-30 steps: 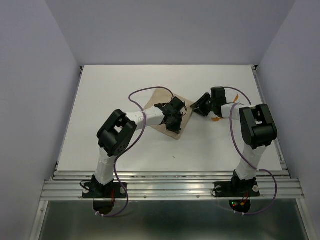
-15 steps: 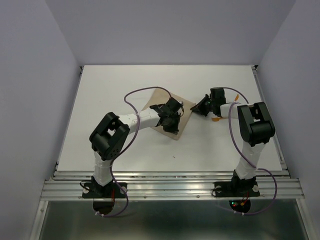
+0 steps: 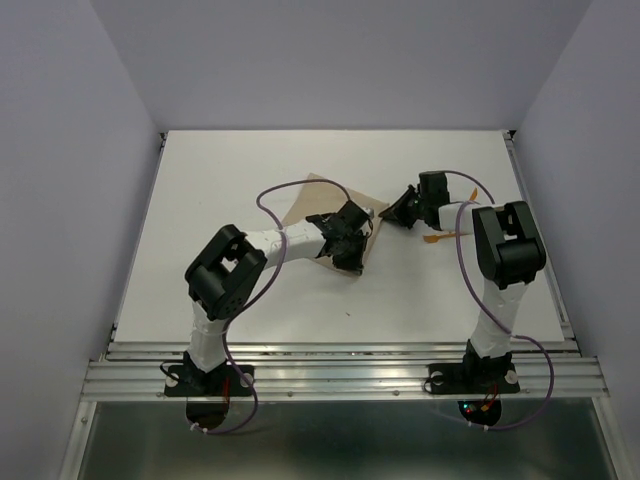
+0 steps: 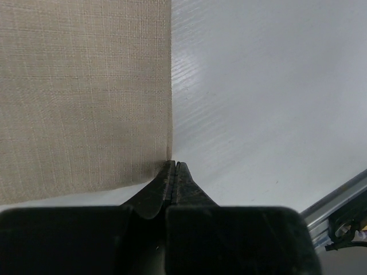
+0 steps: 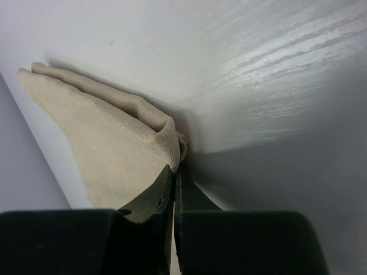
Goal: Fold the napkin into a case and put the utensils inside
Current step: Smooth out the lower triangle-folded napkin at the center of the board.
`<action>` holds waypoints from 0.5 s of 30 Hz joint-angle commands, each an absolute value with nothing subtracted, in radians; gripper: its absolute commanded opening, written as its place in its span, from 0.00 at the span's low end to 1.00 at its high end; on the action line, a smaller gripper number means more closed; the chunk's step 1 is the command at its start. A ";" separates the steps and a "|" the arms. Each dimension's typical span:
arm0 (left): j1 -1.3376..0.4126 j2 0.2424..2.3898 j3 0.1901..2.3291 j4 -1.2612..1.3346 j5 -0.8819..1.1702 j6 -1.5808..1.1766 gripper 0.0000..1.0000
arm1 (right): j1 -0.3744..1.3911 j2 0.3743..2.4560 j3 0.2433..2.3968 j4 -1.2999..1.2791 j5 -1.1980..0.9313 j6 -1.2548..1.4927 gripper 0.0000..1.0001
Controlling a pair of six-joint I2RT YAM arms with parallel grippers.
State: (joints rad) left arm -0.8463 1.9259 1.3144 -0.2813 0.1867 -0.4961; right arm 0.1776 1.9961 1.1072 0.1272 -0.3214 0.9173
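Right gripper (image 5: 174,172) has snapped shut over the last second, where a second ago its jaws stood apart. It now pinches the right corner of the napkin (image 5: 109,132), and the cloth puckers and lifts off the counter (image 3: 250,160) just at the tips. Across from it, the left arm's elbow has swung out and come back, while the left gripper (image 4: 174,171) has kept its place at the napkin's near corner. Its jaws are pressed together with the tips right at that corner. Whether any cloth is nipped between them I cannot tell, since the weave there lies flat.

From above, the napkin sits as a diamond mid-counter, under the left gripper and left of the right one. From the right gripper the whole cloth lies to the left, toward the left arm, with the held corner as its rightmost point. That is what the next move likely turns on: a fold would have to carry this corner leftward over the cloth, along the diagonal that runs across the counter, with the left gripper anchoring the near corner.

To the right of the right gripper, on bare counter, lie the utensils (image 3: 441,238) — orange slivers partly hidden by the right forearm. The clearer one lies roughly crosswise and just beside the arm. They are apart from the napkin and far nearer the right arm than the left, so it looks best placed to fetch them. No case is formed yet.
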 commanded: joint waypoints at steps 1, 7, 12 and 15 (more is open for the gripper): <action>-0.859 1.976 1.288 -0.233 0.212 -0.515 0.00 | 0.175 2.026 1.146 0.083 -0.313 0.876 0.01; -0.884 1.956 1.305 -0.254 0.209 -0.520 0.00 | 0.175 2.010 1.198 0.002 -0.284 0.796 0.28; -0.851 1.801 1.338 -0.353 0.138 -0.494 0.00 | 0.175 1.884 1.200 -0.133 -0.137 0.720 0.64; -0.747 1.744 1.333 -0.380 0.146 -0.482 0.00 | 0.175 1.809 1.186 -0.158 -0.091 0.693 0.67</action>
State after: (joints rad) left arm -0.8577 1.9015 1.3075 -0.3283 0.1810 -0.5121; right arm 0.1776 1.9209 1.1938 -0.0658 -0.2070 0.7681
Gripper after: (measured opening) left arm 0.022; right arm 0.664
